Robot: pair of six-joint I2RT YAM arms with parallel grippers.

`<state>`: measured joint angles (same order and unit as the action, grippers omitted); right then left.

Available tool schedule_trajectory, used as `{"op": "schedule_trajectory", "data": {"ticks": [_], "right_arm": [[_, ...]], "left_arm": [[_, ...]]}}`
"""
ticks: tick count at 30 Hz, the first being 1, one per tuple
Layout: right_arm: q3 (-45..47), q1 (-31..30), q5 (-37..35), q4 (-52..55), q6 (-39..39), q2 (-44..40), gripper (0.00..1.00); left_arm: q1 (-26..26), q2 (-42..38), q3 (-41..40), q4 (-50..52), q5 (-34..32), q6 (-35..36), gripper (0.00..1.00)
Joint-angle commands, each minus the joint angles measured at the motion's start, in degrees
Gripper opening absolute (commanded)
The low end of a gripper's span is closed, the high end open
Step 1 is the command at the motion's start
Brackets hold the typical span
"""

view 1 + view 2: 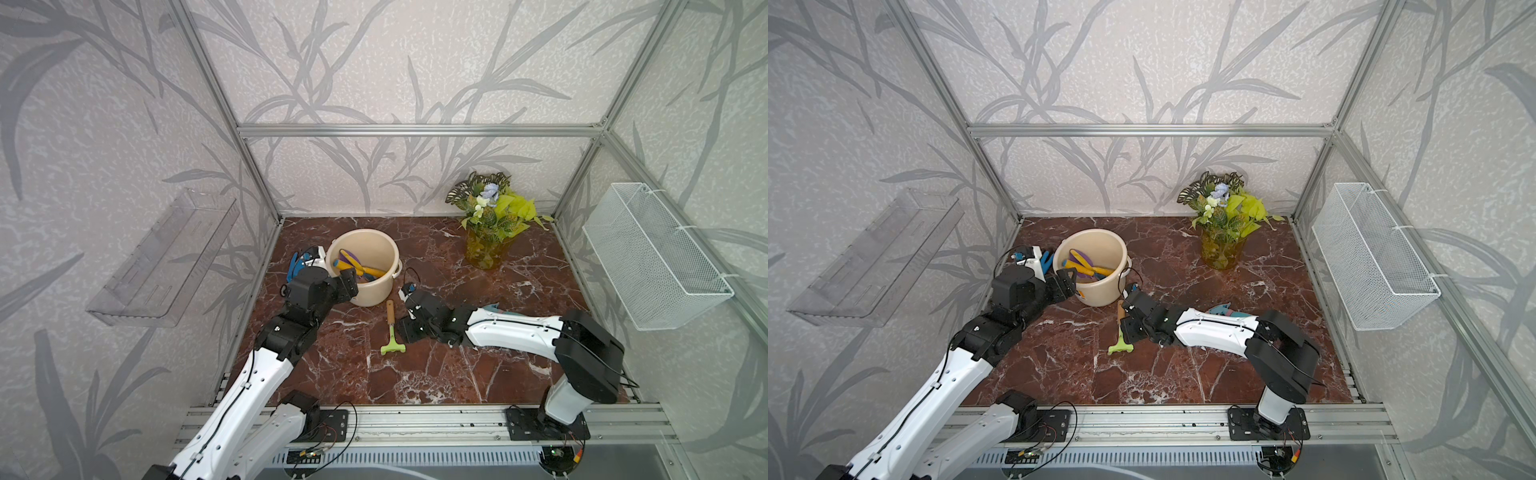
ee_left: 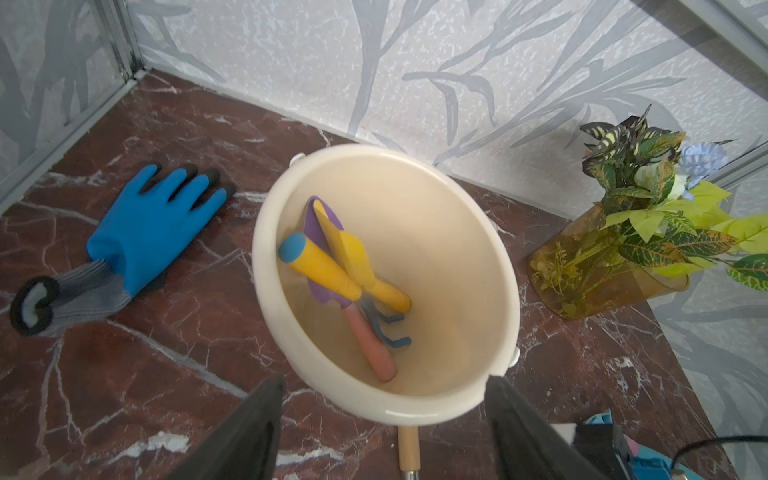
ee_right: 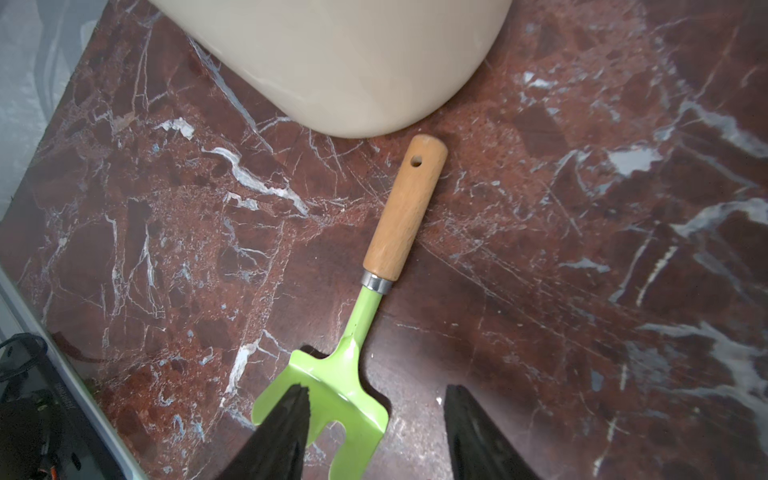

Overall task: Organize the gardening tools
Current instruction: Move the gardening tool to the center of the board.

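Right wrist view: green rake [image 3: 374,286] lies on the table below the parted, empty right jaws.

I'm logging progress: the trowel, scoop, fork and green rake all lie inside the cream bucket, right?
Not the green rake: it lies on the table beside the cream bucket, as the right wrist view shows. The trowel, scoop and fork are inside.

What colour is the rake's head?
Light green; the rake shows best in the right wrist view.
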<state>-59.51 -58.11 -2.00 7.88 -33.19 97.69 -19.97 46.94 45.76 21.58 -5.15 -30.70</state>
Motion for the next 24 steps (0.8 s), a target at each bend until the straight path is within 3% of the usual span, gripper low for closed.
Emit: {"op": "schedule_trajectory", "data": {"ticks": [1,15,24], "right_arm": [[-3.1,-0.6,1.6,-0.8,-1.1,4.4,0.50],[-9.1,-2.4,0.4,2.4,-1.0,13.6,0.46],[-9.4,-2.7,-5.6,5.8,-0.2,15.2,0.32]], "left_arm": [[-0.1,-3.1,-1.9,2.1,1.7,-2.9,0.78],[-0.1,-3.2,-2.5,2.5,1.5,-3.1,0.79],[-0.1,-3.6,-2.4,2.4,0.8,-2.7,0.80]]}}
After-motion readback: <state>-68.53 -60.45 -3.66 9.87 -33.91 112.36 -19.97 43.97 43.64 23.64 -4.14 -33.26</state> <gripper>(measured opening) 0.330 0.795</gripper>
